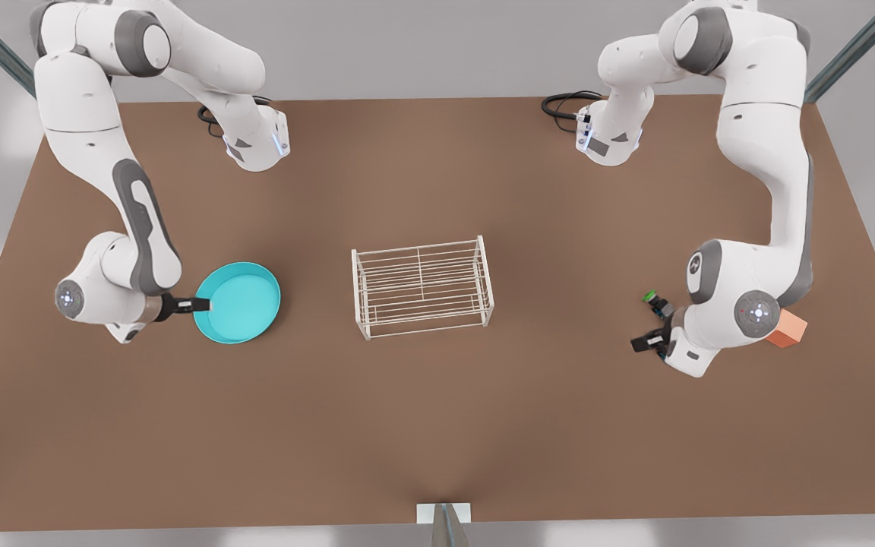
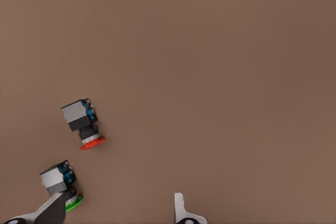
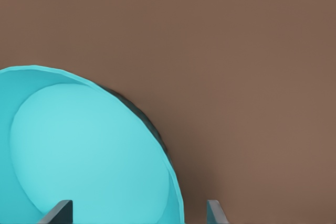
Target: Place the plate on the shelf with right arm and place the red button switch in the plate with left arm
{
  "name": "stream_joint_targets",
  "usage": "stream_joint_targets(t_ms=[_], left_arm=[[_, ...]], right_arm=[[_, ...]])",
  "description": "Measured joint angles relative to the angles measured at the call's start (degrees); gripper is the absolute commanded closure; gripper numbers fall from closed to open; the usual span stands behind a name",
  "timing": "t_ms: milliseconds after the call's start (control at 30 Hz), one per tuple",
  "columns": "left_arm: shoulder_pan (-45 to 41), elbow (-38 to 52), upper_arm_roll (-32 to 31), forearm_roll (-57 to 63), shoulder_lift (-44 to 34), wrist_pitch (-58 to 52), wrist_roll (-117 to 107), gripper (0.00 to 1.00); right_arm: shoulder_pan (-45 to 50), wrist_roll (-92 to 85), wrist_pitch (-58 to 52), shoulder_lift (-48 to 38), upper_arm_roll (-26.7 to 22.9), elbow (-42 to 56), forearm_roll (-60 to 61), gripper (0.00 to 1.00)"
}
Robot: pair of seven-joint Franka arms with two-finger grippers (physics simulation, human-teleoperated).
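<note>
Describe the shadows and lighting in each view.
Front view: even, soft light, a faint shadow under the shelf. Right wrist view: a dark shadow hugs the plate rim. Left wrist view: flat light, barely any shadow by the red button switch.

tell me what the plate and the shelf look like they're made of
The plate looks like smooth plastic or glazed ceramic: even turquoise, soft sheen, lighter inside, no texture; the render leaves it open which. The shelf looks like thin white-coated metal wire: slim straight bars and four corner posts, see-through between them. Neither material can be confirmed from looks alone.
</note>
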Motion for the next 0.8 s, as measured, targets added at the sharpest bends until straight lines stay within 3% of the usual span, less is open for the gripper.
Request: stream_joint_targets(t_ms=[200, 267, 433, 800], left_arm=[[5.3, -14.0, 0.2, -4.0, -1.7, 15.4, -2.0, 0.00], [5.4, -16.9, 0.3, -4.4, -2.0, 19.6, -2.6, 0.00], [5.3, -18.6, 3.0, 0.3, -1.3, 26.3, -4.0, 0.00], [4.9, -18.7, 4.0, 6.5, 2.6, 30.8, -6.6, 0.00]], right_arm=[[-1.2, -2.4, 1.0, 3.5, 0.2, 1.6, 0.9, 0.07], [-3.2, -3.3, 1.0, 4.4, 1.6, 1.7, 1.7, 0.13], [-4.6, -5.0, -0.4, 4.9, 3.6, 1.9, 4.6, 0.33], [-4.3, -8.5, -1.7, 5.7, 3.9, 2.6, 5.4, 0.40]])
